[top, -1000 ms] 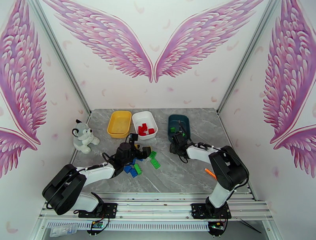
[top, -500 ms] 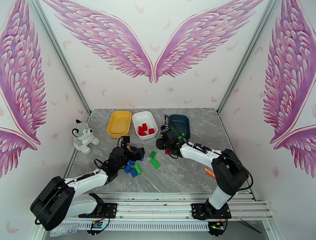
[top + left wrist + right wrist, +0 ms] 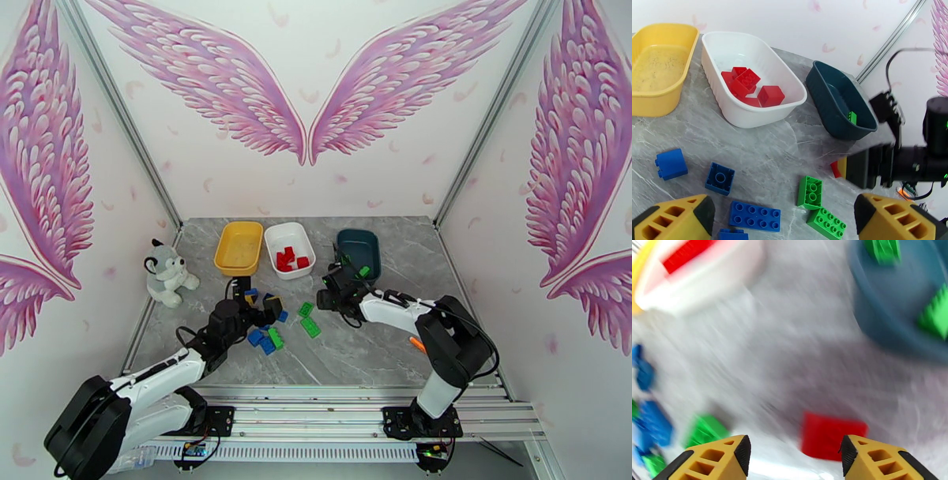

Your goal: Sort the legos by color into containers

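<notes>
On the grey marbled table [image 3: 371,351], just in front of three trays, the unsorted legos [image 3: 268,325] lie in a loose cluster. It is made up of several blue bricks [image 3: 754,215] and a few green bricks [image 3: 809,192], with a single red brick [image 3: 831,435] lying apart to the right. Behind them, the white tray [image 3: 750,118] holds a handful of red pieces. The dark teal tray [image 3: 829,114] holds at least two green pieces, and the yellow tray [image 3: 655,104] has no bricks inside.

Over the past second the right gripper [image 3: 794,449] has swung away from above the teal tray, moving left and down toward the table. It now hangs low over the red brick with its jaws spread apart, gripping nothing. The brick lies on the table just beyond the fingertips. The wrist view is smeared by motion, so it cannot be told whether they touch it.

The left gripper [image 3: 784,213] has drawn back from over the cluster toward its own base. Its jaws are wide apart and empty, with blue bricks below.

The right arm appears to be done at the teal tray and lining up the red brick, which belongs in the white tray. The left arm's retreat leaves it room. Most of the sorting remains, with every blue brick still on the table.

A plush husky [image 3: 167,275] sits well apart at the table's left edge.
</notes>
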